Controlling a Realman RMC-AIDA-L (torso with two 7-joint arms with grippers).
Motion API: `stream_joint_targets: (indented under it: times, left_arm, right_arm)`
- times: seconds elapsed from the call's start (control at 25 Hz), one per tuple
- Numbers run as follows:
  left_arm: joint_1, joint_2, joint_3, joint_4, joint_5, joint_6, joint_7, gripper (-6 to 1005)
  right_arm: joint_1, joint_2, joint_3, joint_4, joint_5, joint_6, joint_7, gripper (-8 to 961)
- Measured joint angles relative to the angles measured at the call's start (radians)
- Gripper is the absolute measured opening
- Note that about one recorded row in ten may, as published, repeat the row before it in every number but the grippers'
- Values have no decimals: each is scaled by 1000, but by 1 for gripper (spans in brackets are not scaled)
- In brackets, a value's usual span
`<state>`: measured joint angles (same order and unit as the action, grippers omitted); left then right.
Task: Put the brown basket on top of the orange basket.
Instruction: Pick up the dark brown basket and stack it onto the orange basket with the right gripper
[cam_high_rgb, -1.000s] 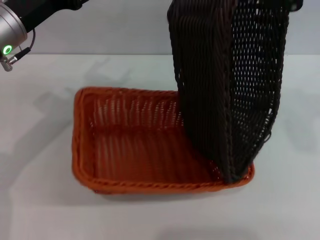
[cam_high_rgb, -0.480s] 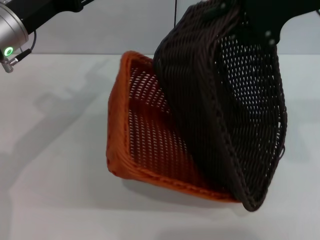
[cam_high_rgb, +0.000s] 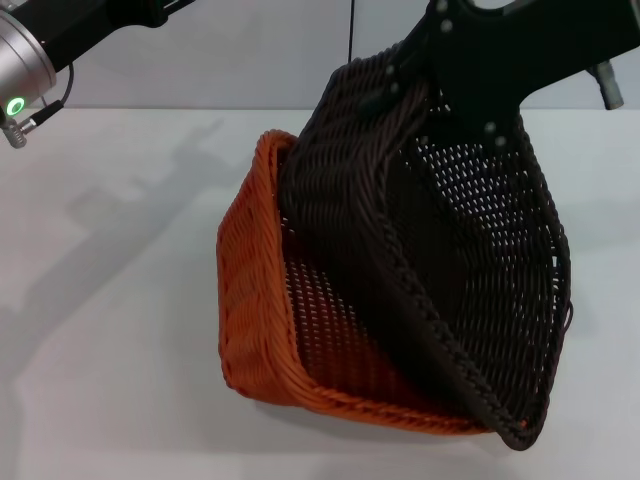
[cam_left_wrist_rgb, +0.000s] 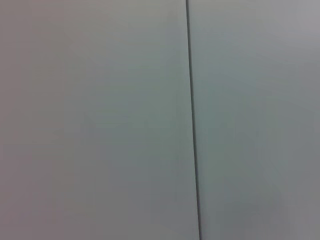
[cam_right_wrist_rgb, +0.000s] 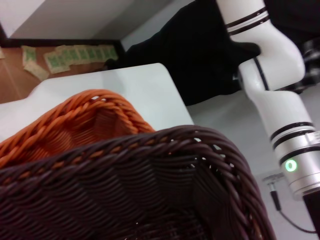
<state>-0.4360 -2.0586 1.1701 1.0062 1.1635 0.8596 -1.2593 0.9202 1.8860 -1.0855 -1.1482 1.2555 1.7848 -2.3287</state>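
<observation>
The brown basket (cam_high_rgb: 440, 250) hangs tilted on its side, its opening turned to the right. Its lower rim and base press into the orange basket (cam_high_rgb: 255, 290). The orange basket sits skewed on the white table (cam_high_rgb: 110, 330), its left wall tipped up against the brown one. My right gripper (cam_high_rgb: 490, 60) is at the top right, shut on the brown basket's upper rim. The right wrist view shows the brown basket's braided rim (cam_right_wrist_rgb: 150, 150) close up, with the orange basket's rim (cam_right_wrist_rgb: 75, 117) just behind it. My left arm (cam_high_rgb: 40, 40) is raised at the top left, and its gripper is out of view.
The table's far edge meets a grey wall with a dark vertical seam (cam_left_wrist_rgb: 192, 125). In the right wrist view the left arm (cam_right_wrist_rgb: 280, 110) rises beyond the table edge. Green papers (cam_right_wrist_rgb: 65, 57) lie on the floor past it.
The orange basket, flat a second ago, has been pushed askew with its left wall tipped up. The brown basket has swung from upright to a slant and sunk deeper into it.
</observation>
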Motion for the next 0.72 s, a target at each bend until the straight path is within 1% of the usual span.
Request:
stream_joint_targets:
  times: [0.12, 0.24, 0.32, 0.44, 0.56, 0.6, 0.64, 0.72]
  left_arm:
    - [2, 0, -4, -1, 0, 1, 1, 846]
    - [2, 0, -12, -1, 1, 1, 1, 846]
    - [0, 0, -18, -2, 1, 2, 1, 846]
    - [-5, 0, -25, -11, 1, 3, 3, 846]
    - [-13, 0, -30, -20, 1, 3, 10, 846]
    - [-17, 0, -34, -25, 1, 3, 13, 846]
    - [-20, 1, -37, -28, 1, 3, 14, 846]
    - [-23, 2, -41, -32, 1, 4, 14, 846]
  right_arm:
    - [11, 0, -16, 3, -26, 0, 1, 121]
    - [12, 8, -20, 0, -41, -12, 1, 121]
    - [7, 15, -8, -2, -46, -32, -2, 121]
    - [1, 19, 22, 2, -50, -64, -15, 121]
    - [0, 22, 45, 3, -51, -66, -23, 120]
    - [-2, 25, 57, 2, -51, -67, -29, 120]
    - [-9, 33, 87, -12, -51, -73, -44, 120]
    - [-13, 37, 97, -22, -51, -76, -48, 120]
